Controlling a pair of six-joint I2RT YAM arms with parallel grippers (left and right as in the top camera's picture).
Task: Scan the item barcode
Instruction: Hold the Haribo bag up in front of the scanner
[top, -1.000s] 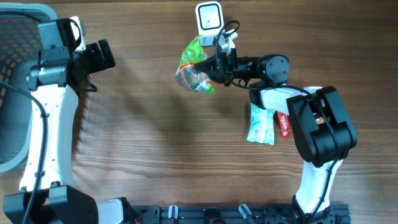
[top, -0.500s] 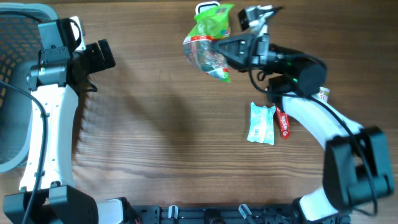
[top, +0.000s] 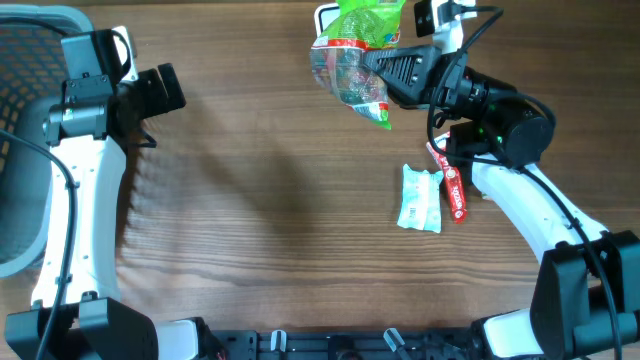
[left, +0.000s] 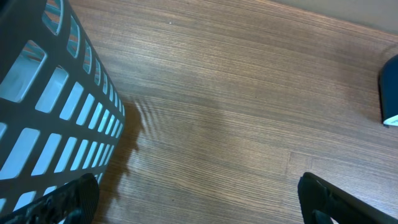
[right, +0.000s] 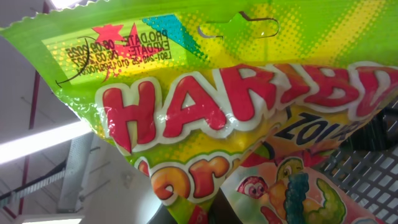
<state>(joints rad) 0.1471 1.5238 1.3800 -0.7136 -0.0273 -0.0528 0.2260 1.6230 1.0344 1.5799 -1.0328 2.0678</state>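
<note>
At the far edge of the table, the candy bag (top: 352, 62) is being gripped on its right side by the right gripper (top: 388, 68), jaws closed on the packet. It is being held above the white scanner (top: 321, 13) and partly covering it, long axis running roughly far to near, so the barcode face probably only needs turning toward the scanner. Well apart at the left, the left gripper (top: 165, 92) is being held wide open and empty beside the basket (top: 15, 60).
</note>
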